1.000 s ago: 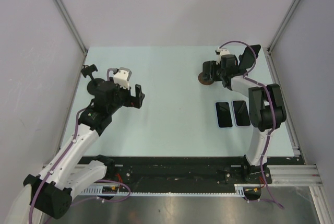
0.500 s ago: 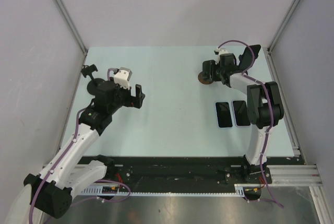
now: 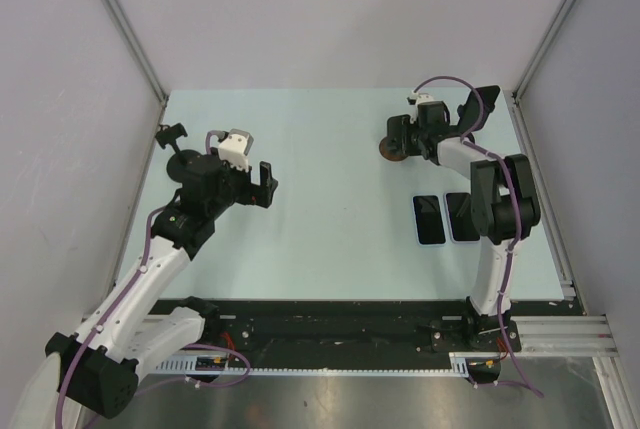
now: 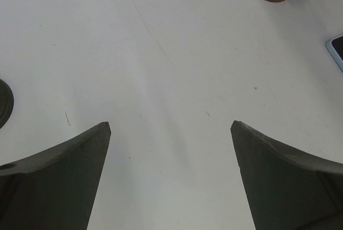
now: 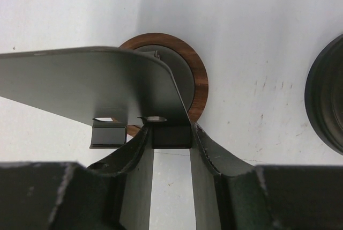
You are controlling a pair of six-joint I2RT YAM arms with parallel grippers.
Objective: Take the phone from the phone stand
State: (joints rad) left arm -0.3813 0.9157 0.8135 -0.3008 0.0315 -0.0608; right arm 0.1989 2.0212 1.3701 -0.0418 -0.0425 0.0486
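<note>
The phone stand (image 3: 393, 151) has a round wooden base and a grey metal plate and stands at the far right of the table. In the right wrist view its plate (image 5: 91, 82) is bare, with no phone on it. My right gripper (image 3: 402, 137) is at the stand, and its fingers (image 5: 171, 133) are shut on the stand's black front lip. Two dark phones (image 3: 428, 219) (image 3: 462, 216) lie flat side by side on the table, nearer than the stand. My left gripper (image 3: 248, 164) is open and empty over the left middle of the table (image 4: 171, 128).
A second black stand (image 3: 172, 137) sits at the far left; its dark base shows at the left wrist view's left edge (image 4: 4, 101). Another black stand (image 3: 484, 101) sits at the far right corner; its round base (image 5: 328, 95) lies right of my right gripper. Walls close in on three sides.
The right arm's elbow has shifted a little to the left while its gripper stays at the stand. The left arm has not moved.
</note>
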